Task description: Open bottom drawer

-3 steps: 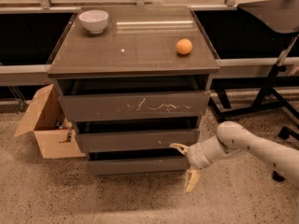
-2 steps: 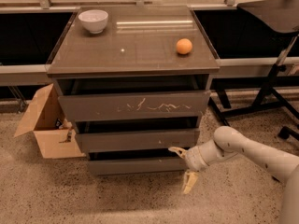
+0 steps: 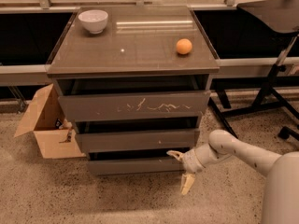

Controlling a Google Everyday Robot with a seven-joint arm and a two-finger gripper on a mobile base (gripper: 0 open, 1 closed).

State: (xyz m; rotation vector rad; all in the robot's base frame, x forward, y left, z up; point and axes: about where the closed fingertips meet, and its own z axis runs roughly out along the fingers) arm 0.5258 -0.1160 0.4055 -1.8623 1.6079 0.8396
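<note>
Here, a dark grey three-drawer desk (image 3: pixel 131 55) with a glossy top is seen from above and in front. A white bowl (image 3: pixel 93 21) sits at the back left corner of the top, and an orange (image 3: pixel 183 46) lies near the right edge. A cardboard box (image 3: pixel 46 129) stands open on the floor off the desk's left side.

The bottom drawer (image 3: pixel 133 165) is the slim, plain front lowest on the desk, under the scratched top drawer (image 3: pixel 133 105) and the middle drawer (image 3: pixel 135 140). A dark gap shows above it, but it sits about as far out as the fronts above — not yet pulled open.

The robot's pale arm reaches in from the lower right. Its gripper (image 3: pixel 181 169) is at the front right corner of the desk, low down, just at the right end of the bottom drawer. The fingers are spread wide: the upper finger (image 3: pixel 174 154) points at the drawer's top edge, while the lower one hangs below and in front of the face (whether either touches the front is unclear).

Compared with a second ago, the gripper has dropped a little and edged left — closer to that top edge. The drawer itself has not moved. This looks like the last of the approach; hooking the edge and pulling are still to come.
</note>
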